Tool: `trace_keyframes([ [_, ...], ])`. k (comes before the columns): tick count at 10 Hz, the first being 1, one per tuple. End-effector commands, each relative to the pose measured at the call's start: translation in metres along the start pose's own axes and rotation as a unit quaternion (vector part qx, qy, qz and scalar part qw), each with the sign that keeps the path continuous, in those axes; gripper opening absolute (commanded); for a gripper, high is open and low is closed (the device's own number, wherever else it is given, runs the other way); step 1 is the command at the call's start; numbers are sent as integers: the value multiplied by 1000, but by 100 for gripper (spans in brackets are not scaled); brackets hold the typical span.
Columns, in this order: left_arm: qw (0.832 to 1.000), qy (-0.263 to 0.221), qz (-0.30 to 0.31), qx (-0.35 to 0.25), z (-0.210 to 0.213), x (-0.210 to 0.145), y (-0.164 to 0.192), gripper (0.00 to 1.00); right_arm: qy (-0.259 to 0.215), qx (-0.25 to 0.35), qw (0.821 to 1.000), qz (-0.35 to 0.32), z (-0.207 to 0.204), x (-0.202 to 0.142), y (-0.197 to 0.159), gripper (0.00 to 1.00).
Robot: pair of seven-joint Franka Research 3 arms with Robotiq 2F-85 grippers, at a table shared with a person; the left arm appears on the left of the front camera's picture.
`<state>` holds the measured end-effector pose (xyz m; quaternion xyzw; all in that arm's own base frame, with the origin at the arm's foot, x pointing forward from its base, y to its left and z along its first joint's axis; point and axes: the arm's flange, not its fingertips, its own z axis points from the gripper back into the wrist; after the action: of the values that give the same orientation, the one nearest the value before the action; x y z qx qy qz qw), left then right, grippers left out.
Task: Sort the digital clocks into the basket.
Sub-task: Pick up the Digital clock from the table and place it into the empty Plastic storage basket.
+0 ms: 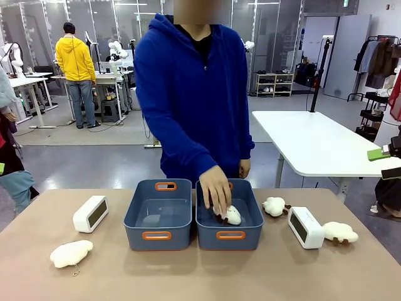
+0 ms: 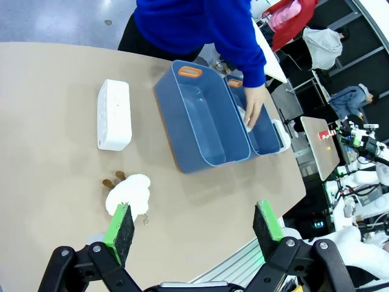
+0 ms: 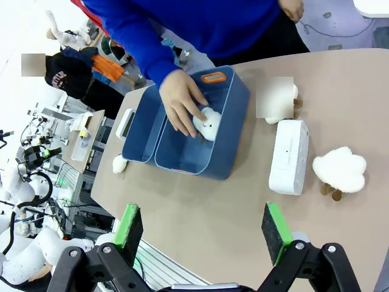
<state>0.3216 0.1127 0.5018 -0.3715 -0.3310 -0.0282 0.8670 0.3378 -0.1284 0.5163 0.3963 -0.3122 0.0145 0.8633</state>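
Note:
One white digital clock stands left of the two blue-grey baskets, and the other clock stands right of them. The left basket holds nothing. A person's hand presses a cream plush into the right basket. My left gripper hovers open, high above the table's near left. My right gripper hangs open above the near right. Neither holds anything.
Cream plush toys lie loose on the table: one at the near left, one beside the right basket, and one right of the right clock. The person in a blue hoodie stands at the far edge.

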Motion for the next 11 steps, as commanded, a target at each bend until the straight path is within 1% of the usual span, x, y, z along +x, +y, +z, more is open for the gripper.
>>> trace_keyframes([
  [1, 1000, 4, -3, -4, 1, -1, 1, 100, 28, -109, 991, 71, 0, 5, 31, 100],
  [2, 1000, 4, -3, -4, 1, -1, 1, 100, 79, -202, 970, 107, -28, 16, 49, 100],
  [3, 1000, 4, -3, -4, 1, -1, 1, 100, 116, -244, 957, 104, -61, 29, 47, 100],
  [4, 1000, 4, -3, -4, 1, -1, 1, 100, 147, -267, 947, 101, -95, 36, 40, 100],
  [6, 1000, 4, -3, -4, 1, -1, 1, 100, 201, -285, 933, 90, -136, 34, 29, 100],
  [7, 1000, 4, -3, -4, 1, -1, 1, 100, 217, -299, 926, 83, -155, 32, 19, 100],
  [9, 1000, 4, -3, -4, 1, -1, 1, 100, 222, -301, 925, 59, -191, 24, -4, 100],
  [11, 1000, 4, -3, -4, 1, -1, 1, 100, 235, -316, 918, 53, -226, 9, -21, 100],
])
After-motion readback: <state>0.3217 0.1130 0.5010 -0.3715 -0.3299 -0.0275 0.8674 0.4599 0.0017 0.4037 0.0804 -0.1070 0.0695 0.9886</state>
